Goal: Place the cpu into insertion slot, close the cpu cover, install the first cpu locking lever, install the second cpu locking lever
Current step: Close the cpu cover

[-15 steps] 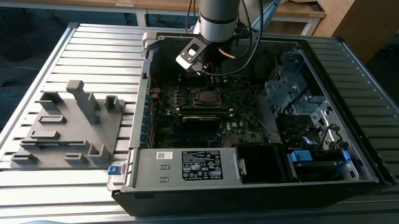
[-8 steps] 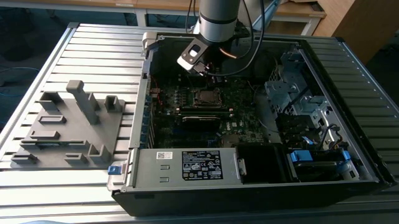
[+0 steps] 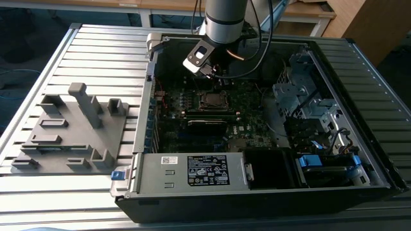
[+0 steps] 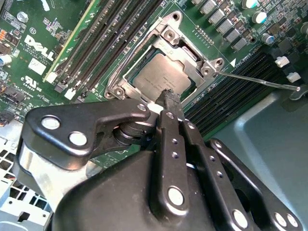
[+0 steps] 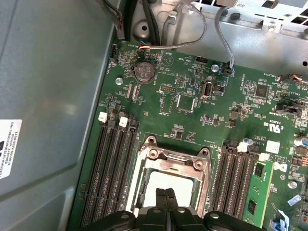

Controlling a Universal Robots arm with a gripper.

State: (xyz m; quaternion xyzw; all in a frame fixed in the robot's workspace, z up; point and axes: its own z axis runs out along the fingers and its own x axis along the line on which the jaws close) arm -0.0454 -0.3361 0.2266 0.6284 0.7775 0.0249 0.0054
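Hovering my gripper (image 4: 169, 97), fingers pinched shut on nothing, at the edge of the cover (image 4: 175, 41) that looks down over the socketed cpu (image 4: 154, 79), I judge the first lever (image 4: 255, 80) is up: it needs pressing down and hooking.

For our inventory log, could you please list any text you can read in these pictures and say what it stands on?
Power supply label: print too small to read.
Motherboard: white maker's logo, left unquoted; other markings too small.
White sticker on grey panel: cut off, too small.
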